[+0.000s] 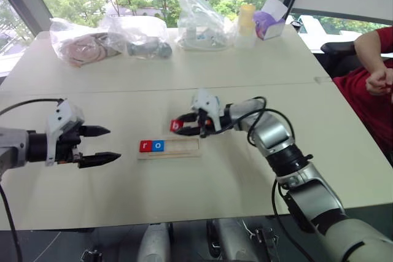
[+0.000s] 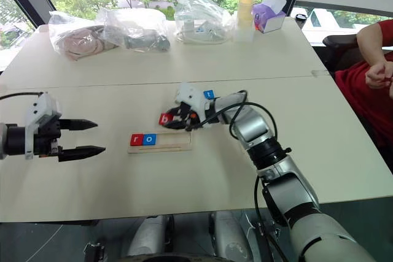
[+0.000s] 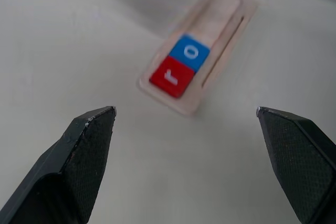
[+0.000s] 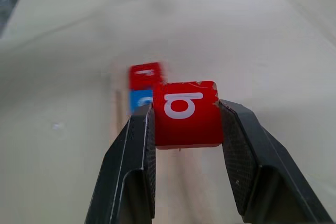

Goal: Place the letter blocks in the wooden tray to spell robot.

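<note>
1. My right gripper (image 4: 185,124) is clamped on a small red square block with a white letter b (image 4: 185,114); one black finger presses each of its side faces, and the block hangs clear of the table.
2. In the head views that right gripper (image 1: 184,126) reaches in from my right and holds the red b block (image 1: 176,126) just above and behind the middle of the long narrow light-wood tray (image 1: 184,150).
3. A small blue square block with a white letter (image 2: 209,94) shows just behind my right wrist; I cannot read the letter for certain.
4. The wooden tray lies lengthwise across the pale table (image 1: 184,194), between my two grippers.
5. At the tray's left end sits a red square block with a white r (image 1: 145,146), and touching it on the right is a blue square block with a white o (image 1: 158,145). The remaining length of the tray is bare wood.
6. My left gripper (image 1: 95,145) hovers to the left of the tray, well apart from it, its two black fingers spread wide with nothing between them.
7. From my left wrist, those fingers (image 3: 89,150) frame the r end of the tray.
8. At the table's far edge lie clear plastic bags (image 1: 107,40) with contents I cannot make out, a pale yellow bottle (image 1: 246,23) and a purple-and-white box (image 1: 270,23).
9. A person in a red sleeve (image 1: 368,90) sits at the table's right side.
</note>
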